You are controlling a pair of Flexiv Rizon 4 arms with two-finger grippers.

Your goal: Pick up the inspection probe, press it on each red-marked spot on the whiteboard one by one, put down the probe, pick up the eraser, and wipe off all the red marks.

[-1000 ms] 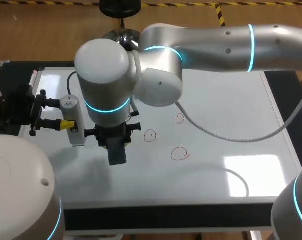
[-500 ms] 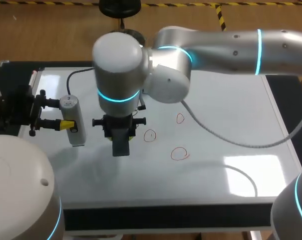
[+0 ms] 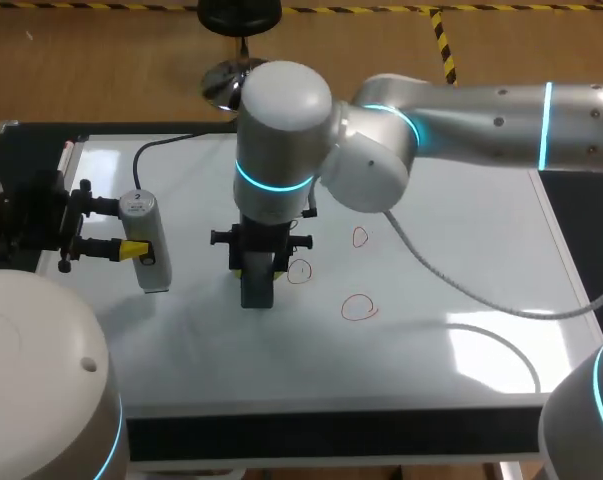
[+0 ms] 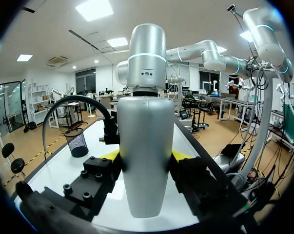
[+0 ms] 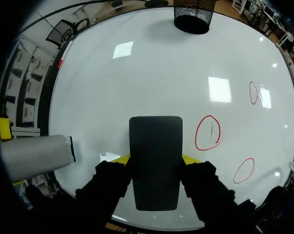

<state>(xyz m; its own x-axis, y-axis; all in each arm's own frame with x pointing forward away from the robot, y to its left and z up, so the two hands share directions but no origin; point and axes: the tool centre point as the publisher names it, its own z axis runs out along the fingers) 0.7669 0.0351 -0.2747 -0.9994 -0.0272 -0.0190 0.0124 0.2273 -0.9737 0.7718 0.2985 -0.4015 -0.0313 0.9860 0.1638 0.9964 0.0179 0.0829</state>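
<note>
Our right tool [image 5: 155,168] grips the eraser [image 5: 155,146] from both sides over the whiteboard [image 3: 461,230], just beside the middle of three red marks [image 3: 299,271]. Our left tool [image 4: 145,163] clamps the probe [image 4: 145,131] at the whiteboard's left edge.

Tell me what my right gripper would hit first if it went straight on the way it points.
The whiteboard, most likely bare surface just beside the nearest red circle. The right gripper points down at it, and the eraser it holds would touch first. The height above the board is unclear.
</note>
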